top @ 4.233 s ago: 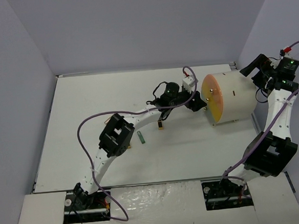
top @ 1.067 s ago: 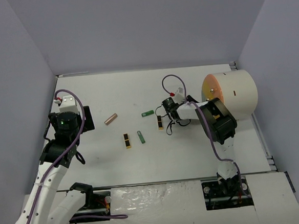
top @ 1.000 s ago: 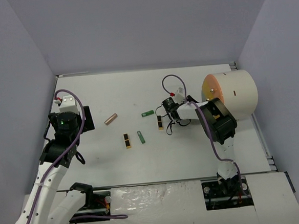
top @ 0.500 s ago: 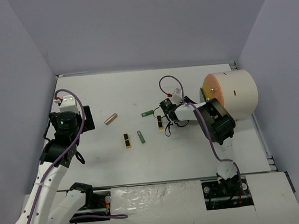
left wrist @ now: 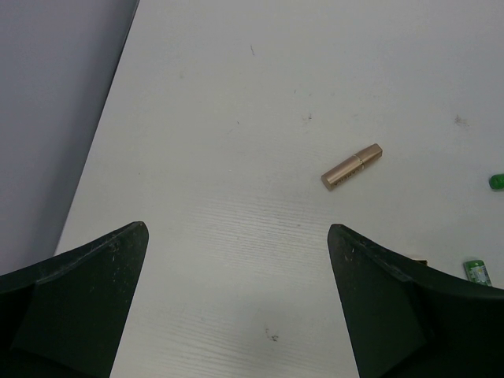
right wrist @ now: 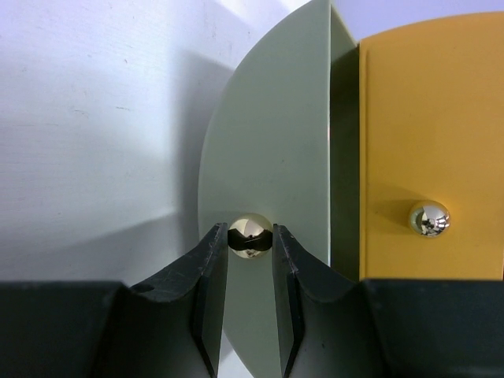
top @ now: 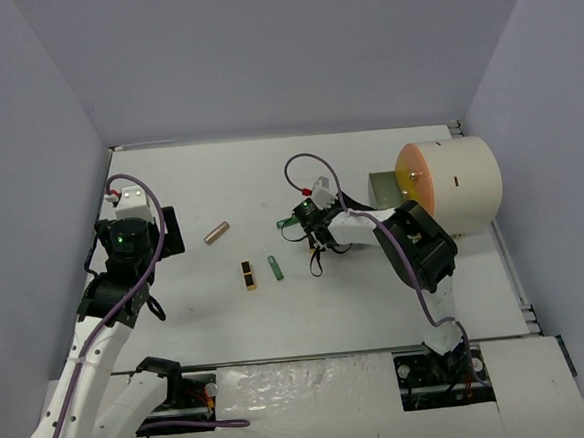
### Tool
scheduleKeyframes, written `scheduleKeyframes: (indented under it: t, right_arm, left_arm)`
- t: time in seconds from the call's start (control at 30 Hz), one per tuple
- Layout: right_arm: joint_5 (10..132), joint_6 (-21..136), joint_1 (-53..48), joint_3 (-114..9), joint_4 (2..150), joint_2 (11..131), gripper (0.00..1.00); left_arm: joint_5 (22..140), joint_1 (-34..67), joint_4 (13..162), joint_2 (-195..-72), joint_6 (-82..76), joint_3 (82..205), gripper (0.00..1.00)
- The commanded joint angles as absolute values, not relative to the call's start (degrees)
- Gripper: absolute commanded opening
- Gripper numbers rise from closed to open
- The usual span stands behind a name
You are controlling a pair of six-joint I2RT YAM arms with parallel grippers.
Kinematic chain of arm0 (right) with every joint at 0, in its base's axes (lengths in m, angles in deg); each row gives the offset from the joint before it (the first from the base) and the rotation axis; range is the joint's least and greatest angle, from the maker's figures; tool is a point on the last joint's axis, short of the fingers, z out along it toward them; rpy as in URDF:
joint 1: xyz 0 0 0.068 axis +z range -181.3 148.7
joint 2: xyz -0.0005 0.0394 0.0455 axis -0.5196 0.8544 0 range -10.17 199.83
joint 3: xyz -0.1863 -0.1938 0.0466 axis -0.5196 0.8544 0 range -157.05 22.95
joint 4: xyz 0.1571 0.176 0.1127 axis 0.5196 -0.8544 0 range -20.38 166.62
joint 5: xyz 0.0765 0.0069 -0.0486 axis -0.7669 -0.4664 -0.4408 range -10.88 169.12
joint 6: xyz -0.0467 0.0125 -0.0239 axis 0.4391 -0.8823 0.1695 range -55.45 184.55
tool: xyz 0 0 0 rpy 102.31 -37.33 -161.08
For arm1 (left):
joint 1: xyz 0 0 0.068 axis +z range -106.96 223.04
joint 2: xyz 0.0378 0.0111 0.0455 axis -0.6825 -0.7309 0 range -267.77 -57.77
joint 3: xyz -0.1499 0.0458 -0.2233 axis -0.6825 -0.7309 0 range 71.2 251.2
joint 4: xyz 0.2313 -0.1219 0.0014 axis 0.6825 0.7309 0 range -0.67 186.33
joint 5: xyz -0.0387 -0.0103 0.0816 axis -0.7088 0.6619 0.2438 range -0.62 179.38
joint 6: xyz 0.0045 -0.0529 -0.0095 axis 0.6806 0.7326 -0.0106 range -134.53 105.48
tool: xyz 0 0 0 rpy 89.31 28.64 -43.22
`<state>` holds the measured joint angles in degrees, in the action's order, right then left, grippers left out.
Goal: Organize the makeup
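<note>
Jaws of the right gripper [right wrist: 250,231] narrowly pinch the shiny knob [right wrist: 250,238] on the pale drawer front [right wrist: 268,142] beside the orange front [right wrist: 429,134], while the left gripper [left wrist: 236,230], raised at the left, gapes wide above the rose tube [left wrist: 351,166] lying on the table [left wrist: 236,102].

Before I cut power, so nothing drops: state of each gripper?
Left gripper: jaws open, holding nothing.
Right gripper: jaws closed on the chrome knob of the pale green drawer front.
</note>
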<state>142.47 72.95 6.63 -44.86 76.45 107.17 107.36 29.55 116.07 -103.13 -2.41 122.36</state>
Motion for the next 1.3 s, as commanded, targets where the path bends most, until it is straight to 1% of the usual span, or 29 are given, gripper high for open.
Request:
scheduleKeyframes:
  t: [0.0, 0.17, 0.33, 0.63, 0.87, 1.03, 1.17, 1.27]
  right_arm:
    - [138.63, 70.7, 8.41, -46.4, 77.76, 103.74, 0.0]
    - [137.55, 69.71, 9.13, -45.49, 77.76, 103.16, 0.0]
    - [136.28, 68.83, 9.21, -43.54, 77.68, 100.11, 0.0]
    - [135.38, 69.03, 9.21, -41.68, 77.59, 97.67, 0.03]
    - [132.88, 67.92, 9.28, -40.44, 77.43, 97.78, 0.16]
    - [131.34, 67.14, 9.53, -40.51, 76.97, 96.46, 0.22]
    - [126.84, 65.26, 9.99, -42.33, 74.37, 92.06, 0.27]
    - [123.18, 63.88, 10.03, -43.71, 73.12, 89.02, 0.34]
  left_arm:
    - [107.48, 30.03, 112.88, -103.03, -3.18, 123.68, 0.97]
    - [107.48, 30.12, 112.88, -103.03, -3.1, 123.59, 0.97]
    - [107.37, 30.21, 112.79, -103.18, -3.1, 123.59, 0.97]
    - [106.95, 30.47, 112.71, -103.38, -3.1, 123.5, 0.97]
    - [106.95, 30.56, 112.64, -103.47, -3.12, 123.41, 0.97]
    - [106.95, 30.56, 112.62, -103.73, -3.1, 123.5, 0.97]
    - [106.87, 30.56, 112.62, -104.0, -3.12, 123.5, 0.97]
    - [106.84, 30.59, 112.62, -104.14, -3.19, 123.53, 0.97]
